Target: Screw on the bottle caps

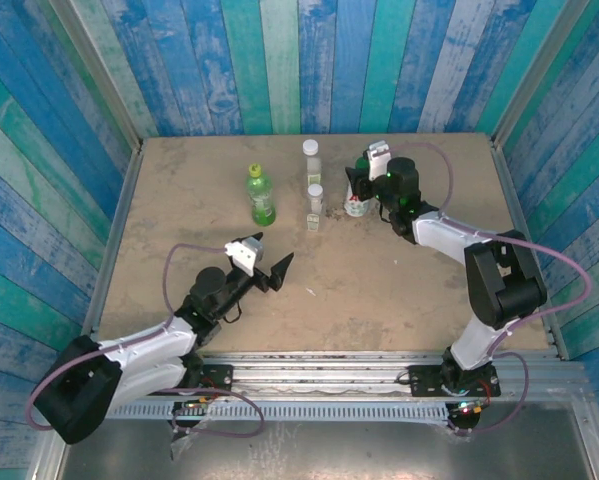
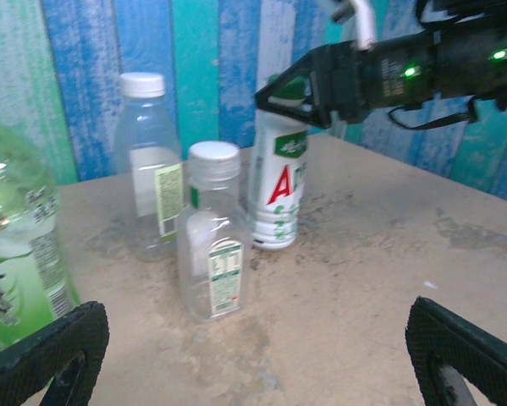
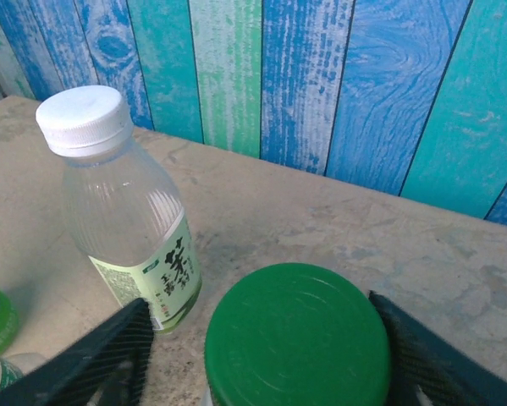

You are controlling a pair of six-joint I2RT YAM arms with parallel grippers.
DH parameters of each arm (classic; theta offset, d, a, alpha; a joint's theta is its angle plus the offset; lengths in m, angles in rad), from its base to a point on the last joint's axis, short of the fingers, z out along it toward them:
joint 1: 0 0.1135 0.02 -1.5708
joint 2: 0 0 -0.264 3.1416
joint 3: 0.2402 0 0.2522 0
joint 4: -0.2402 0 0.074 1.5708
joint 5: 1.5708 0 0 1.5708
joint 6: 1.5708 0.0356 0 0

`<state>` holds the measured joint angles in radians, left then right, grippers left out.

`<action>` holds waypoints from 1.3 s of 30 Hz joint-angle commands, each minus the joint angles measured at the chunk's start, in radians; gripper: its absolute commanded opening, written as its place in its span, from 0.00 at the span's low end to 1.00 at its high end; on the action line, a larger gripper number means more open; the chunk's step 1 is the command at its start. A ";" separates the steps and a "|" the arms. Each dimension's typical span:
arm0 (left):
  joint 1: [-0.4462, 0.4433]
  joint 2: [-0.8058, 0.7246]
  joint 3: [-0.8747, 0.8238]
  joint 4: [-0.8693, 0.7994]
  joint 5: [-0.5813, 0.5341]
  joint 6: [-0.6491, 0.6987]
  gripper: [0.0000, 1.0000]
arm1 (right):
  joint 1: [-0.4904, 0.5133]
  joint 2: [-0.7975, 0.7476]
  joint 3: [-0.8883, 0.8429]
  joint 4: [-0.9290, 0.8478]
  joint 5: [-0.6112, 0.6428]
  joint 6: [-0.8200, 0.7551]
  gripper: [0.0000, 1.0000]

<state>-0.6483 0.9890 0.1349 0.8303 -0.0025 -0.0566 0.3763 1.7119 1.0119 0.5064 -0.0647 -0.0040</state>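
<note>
Your right gripper point(image 3: 266, 359) is open around the dark green cap point(image 3: 297, 334) on the white bottle point(image 2: 278, 190), at the far side of the table point(image 1: 409, 290). Your left gripper point(image 1: 274, 258) is wide open and empty, nearer you.

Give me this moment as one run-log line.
left gripper: open, empty | right gripper: open, jaws either side of dark green cap | cap: sitting on white bottle
</note>
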 commanded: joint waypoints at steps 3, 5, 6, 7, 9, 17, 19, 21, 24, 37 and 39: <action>0.046 -0.006 0.034 -0.046 -0.059 -0.006 0.94 | -0.005 -0.065 -0.002 -0.006 -0.004 -0.021 0.85; 0.070 -0.020 0.043 -0.056 -0.068 -0.003 0.94 | -0.005 -0.109 -0.021 -0.019 0.000 -0.048 0.92; 0.083 -0.024 0.050 -0.067 -0.071 -0.002 0.94 | -0.005 -0.132 -0.032 -0.022 0.018 -0.053 0.93; 0.103 -0.032 0.057 -0.078 -0.073 -0.001 0.94 | -0.006 -0.160 -0.050 -0.020 0.038 -0.062 0.95; 0.143 -0.047 0.070 -0.096 -0.086 0.001 0.94 | -0.007 -0.221 -0.091 -0.021 0.077 -0.077 0.96; 0.347 -0.051 0.073 -0.118 -0.218 -0.005 0.94 | -0.029 -0.500 -0.344 -0.025 0.179 -0.181 0.99; 0.389 -0.037 0.081 -0.125 -0.225 -0.007 0.94 | -0.039 -0.544 -0.409 -0.021 0.232 -0.230 1.00; 0.421 -0.015 0.047 -0.030 -0.233 0.037 0.94 | -0.058 -0.575 -0.477 0.006 0.267 -0.252 1.00; 0.497 0.065 0.007 0.087 -0.224 0.051 0.94 | -0.103 -0.591 -0.563 0.048 0.266 -0.235 1.00; 0.608 0.509 0.097 0.325 -0.047 0.084 0.94 | -0.305 -0.233 -0.682 0.446 0.053 -0.101 1.00; 0.620 0.509 0.126 0.252 -0.047 0.063 0.94 | -0.321 -0.197 -0.667 0.452 0.064 -0.069 1.00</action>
<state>-0.0422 1.4731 0.2176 1.0725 -0.0788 0.0082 0.0780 1.4845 0.3382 0.8448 0.0280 -0.1303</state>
